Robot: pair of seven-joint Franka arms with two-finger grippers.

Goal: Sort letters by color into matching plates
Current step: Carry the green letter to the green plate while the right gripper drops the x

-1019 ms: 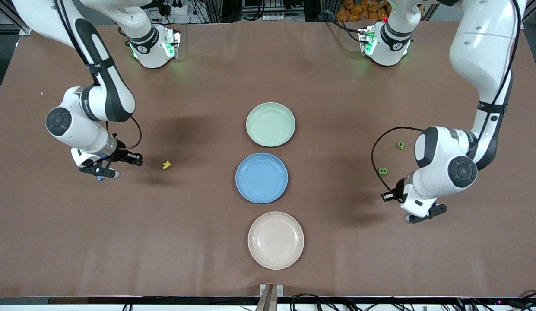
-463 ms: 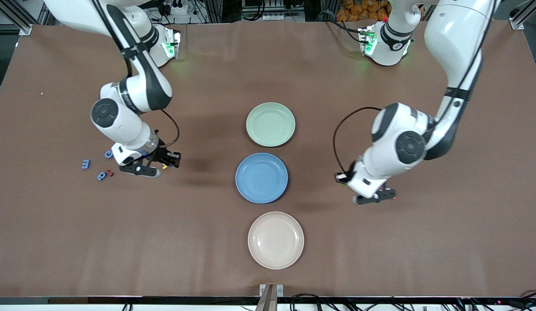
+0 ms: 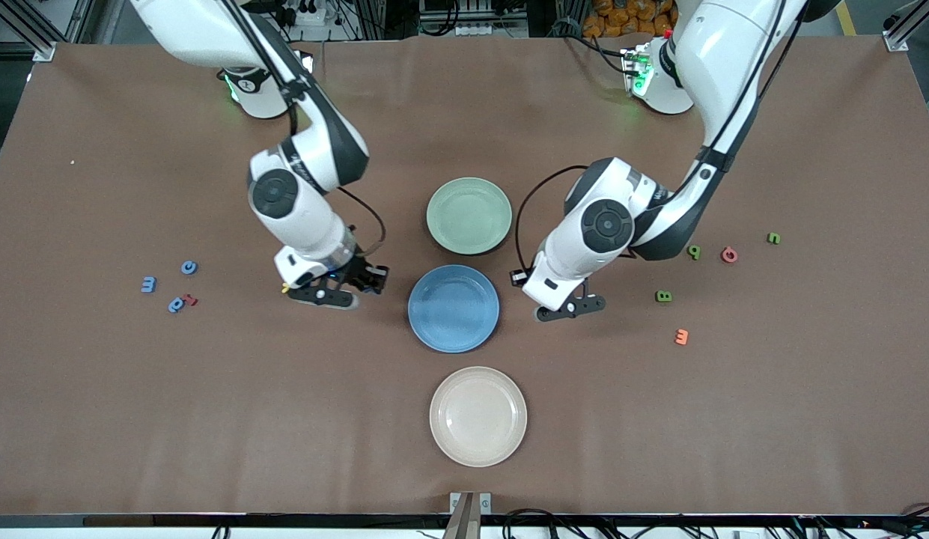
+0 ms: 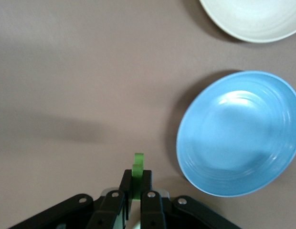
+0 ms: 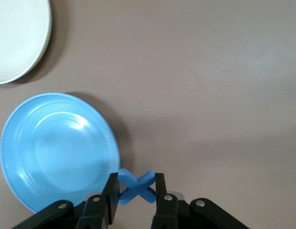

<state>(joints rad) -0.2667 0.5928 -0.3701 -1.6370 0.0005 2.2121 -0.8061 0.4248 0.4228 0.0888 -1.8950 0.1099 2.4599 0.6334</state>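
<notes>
The pale green plate [image 3: 468, 215] and the blue plate [image 3: 454, 308] lie mid-table, the green one farther from the front camera. My left gripper [image 3: 570, 308] hangs over bare table beside the blue plate [image 4: 238, 133], shut on a green letter [image 4: 138, 162] that sticks out past the fingertips [image 4: 147, 177]. My right gripper [image 3: 326, 295] is over the table at the blue plate's [image 5: 57, 148] other edge, shut on a blue X letter [image 5: 134, 180]. Three blue letters [image 3: 148, 284] lie toward the right arm's end. Three green letters [image 3: 663, 296] lie toward the left arm's end.
A cream plate [image 3: 477, 415] sits nearest the front camera, beside the blue one. A red letter [image 3: 729, 254] and an orange letter [image 3: 681, 337] lie among the green ones. A small red letter [image 3: 191, 300] touches a blue one. A yellow letter [image 3: 285, 287] peeks out under the right hand.
Both arms have swung from the table's ends in toward the middle plates, each with its letter still gripped. The loose letters at both ends have come into view.
</notes>
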